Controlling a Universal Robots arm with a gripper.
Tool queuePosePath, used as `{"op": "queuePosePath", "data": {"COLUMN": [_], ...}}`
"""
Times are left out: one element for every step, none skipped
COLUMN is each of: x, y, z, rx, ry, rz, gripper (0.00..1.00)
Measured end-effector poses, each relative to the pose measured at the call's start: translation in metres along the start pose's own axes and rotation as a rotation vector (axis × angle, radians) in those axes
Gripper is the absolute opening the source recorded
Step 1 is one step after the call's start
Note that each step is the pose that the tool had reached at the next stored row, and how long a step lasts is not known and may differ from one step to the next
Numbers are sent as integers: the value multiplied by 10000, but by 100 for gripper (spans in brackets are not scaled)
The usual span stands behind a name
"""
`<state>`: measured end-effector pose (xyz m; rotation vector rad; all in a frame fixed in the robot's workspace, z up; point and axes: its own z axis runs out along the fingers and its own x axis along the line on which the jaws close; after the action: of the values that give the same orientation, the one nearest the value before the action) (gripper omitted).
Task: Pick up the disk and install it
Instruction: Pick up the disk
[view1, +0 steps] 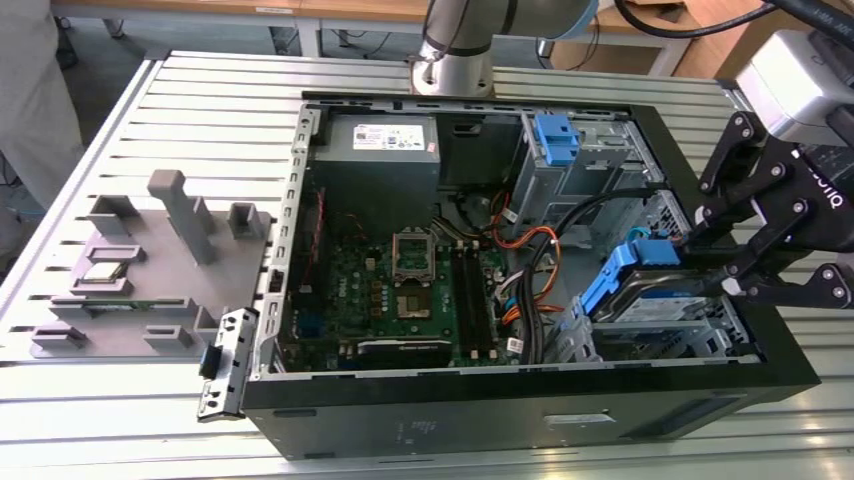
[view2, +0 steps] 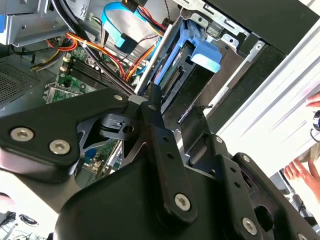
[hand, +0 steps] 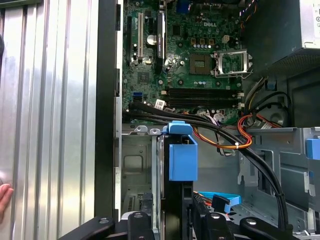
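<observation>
The flat silver-metal disk (view1: 651, 298), blue-framed, was between the black gripper's (view1: 714, 266) fingers, perhaps held, tilted over the grey metal drive bay (view1: 674, 342) at the corner of the open black computer case (view1: 534, 397), exterior view's lower right; likely needed squaring to the bay, clear of black cables (view1: 587, 214).

In the exterior view the hand (view1: 717, 272) is cut off by the picture's edge. It covers the end of the disk (view1: 651, 298) nearest it, and the cage (view1: 667, 338) under the hand hides the disk's lower part. In the second wrist view the hand itself blocks the disk's near end. Whether the hand grips the disk cannot be told. Beside the hand, a person (view2: 301, 172) is cut by the edge, with only parts of two hands showing.
</observation>
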<state>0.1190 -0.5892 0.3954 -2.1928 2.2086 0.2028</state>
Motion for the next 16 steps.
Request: {"op": "queuePosePath", "data": {"x": [0,0,0,0,0,1,2,3,4,5,5,6,7,7,7,7], "y": [0,0,0,1,3,9,13,17,18,18,18,18,19,18,19,19], "z": [0,-1,-2,-1,-1,5,16,30,43,50,51,54,62,65,65,65], "rx": [0,0,1,1,1,2,4,6,7,7,7,6,6,6,6,6], "ry": [0,1,3,2,3,4,6,9,9,10,9,11,8,9,10,13], "rz": [0,0,0,0,0,-5,-18,-32,-45,-52,-56,-57,-60,-62,-63,-63], "gripper": [42,42,42,42,42,42,42,42,42,42,42,42,42,42,42,42]}}
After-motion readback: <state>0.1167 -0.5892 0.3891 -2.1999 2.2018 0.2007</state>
